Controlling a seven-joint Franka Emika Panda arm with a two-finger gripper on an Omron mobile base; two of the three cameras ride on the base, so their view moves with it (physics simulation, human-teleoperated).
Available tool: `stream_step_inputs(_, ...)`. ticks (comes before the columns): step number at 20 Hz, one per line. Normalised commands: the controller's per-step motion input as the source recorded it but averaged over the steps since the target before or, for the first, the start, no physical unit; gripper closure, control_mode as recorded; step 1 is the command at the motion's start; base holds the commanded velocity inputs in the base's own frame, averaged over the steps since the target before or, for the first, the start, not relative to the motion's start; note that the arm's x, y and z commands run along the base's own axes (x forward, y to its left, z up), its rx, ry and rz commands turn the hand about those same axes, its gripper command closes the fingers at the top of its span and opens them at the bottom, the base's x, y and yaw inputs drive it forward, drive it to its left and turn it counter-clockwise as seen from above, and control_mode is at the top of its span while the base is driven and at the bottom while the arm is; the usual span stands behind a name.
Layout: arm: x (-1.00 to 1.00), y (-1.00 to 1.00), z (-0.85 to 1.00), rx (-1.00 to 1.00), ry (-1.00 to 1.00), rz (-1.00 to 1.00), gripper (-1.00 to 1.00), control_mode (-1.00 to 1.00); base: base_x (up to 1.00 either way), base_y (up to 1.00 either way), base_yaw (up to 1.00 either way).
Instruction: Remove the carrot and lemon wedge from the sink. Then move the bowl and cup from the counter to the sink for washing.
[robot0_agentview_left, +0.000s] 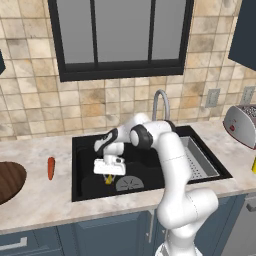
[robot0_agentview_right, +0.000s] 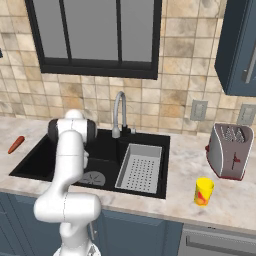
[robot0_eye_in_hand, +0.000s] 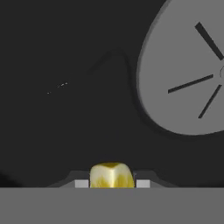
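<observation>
The end effector (robot0_agentview_left: 108, 178) hangs low inside the sink (robot0_agentview_left: 82, 150), clamped on the lemon wedge (robot0_eye_in_hand: 111, 175), which sits between its fingertips (robot0_eye_in_hand: 82, 183) beside the grey drain (robot0_eye_in_hand: 183, 70). The carrot (robot0_agentview_left: 50, 168) lies on the surface (robot0_agentview_left: 45, 200) left of the sink, near the bowl (robot0_agentview_left: 9, 181). The cup (robot0_agentview_right: 203, 191) stands on the surface right of the sink, in front of a toaster (robot0_agentview_right: 231, 150).

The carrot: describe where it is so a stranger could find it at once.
Start at the black sink set in the beige counter. On the counter strip just left of the basin lies the carrot, between the sink and the dark brown bowl. It is the one slim orange-red stick there.
</observation>
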Motion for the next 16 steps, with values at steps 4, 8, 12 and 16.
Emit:
stream_step_inputs(4, -0.18, 0.01, 0.23, 0.0, 0.0, 0.07, 1.0, -1.0, 0.0, 0.0, 0.0)
stream_step_inputs(8, -0.18, 0.01, 0.25, 0.0, -0.02, 0.06, 1.0, -1.0, 0.0, 0.0, 0.0)
stream_step_inputs(12, -0.15, 0.01, 0.27, 0.0, -0.03, 0.05, 1.0, -1.0, 0.0, 0.0, 0.0)
stream_step_inputs(16, -0.08, 0.03, 0.32, 0.0, -0.03, 0.03, 1.0, -1.0, 0.0, 0.0, 0.0)
